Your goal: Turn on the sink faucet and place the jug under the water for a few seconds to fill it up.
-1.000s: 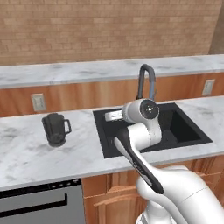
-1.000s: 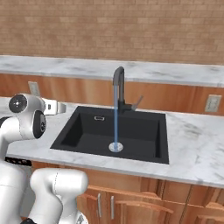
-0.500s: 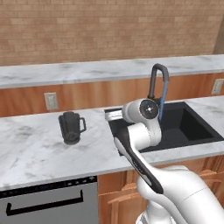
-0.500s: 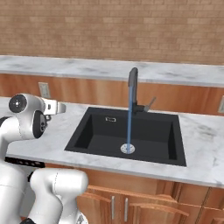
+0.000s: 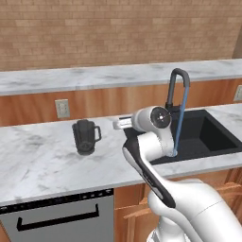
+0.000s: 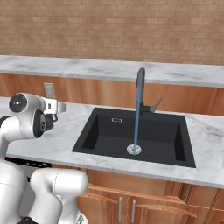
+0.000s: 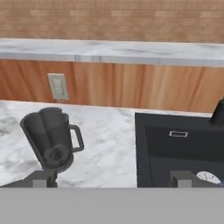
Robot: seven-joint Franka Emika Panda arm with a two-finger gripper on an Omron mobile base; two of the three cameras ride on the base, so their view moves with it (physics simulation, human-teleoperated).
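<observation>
The dark charcoal jug (image 5: pixel 85 137) stands upright on the white marble counter left of the sink (image 5: pixel 213 133), its loop handle facing the sink. In the hand view the jug (image 7: pixel 50 138) sits at the lower left, just beyond my left fingertip. My gripper (image 7: pixel 113 178) is open, its tips wide apart with nothing between them, over the counter by the sink's left rim. The black gooseneck faucet (image 6: pixel 140 87) has its lever handle (image 6: pixel 155 106) tilted to the right. A thin light-blue stream of water (image 6: pixel 136 118) falls onto the silver drain (image 6: pixel 134 149).
A wall outlet (image 5: pixel 62 108) sits on the wooden backsplash behind the jug, under a raised marble ledge (image 5: pixel 94 75). A dishwasher front (image 5: pixel 56 217) lies below the counter at the left. Wooden cabinet doors (image 6: pixel 131 205) run under the sink.
The whole picture has slid to the right in both base views, so the base has driven left. The jug now lies nearer the arm. The water keeps running.
</observation>
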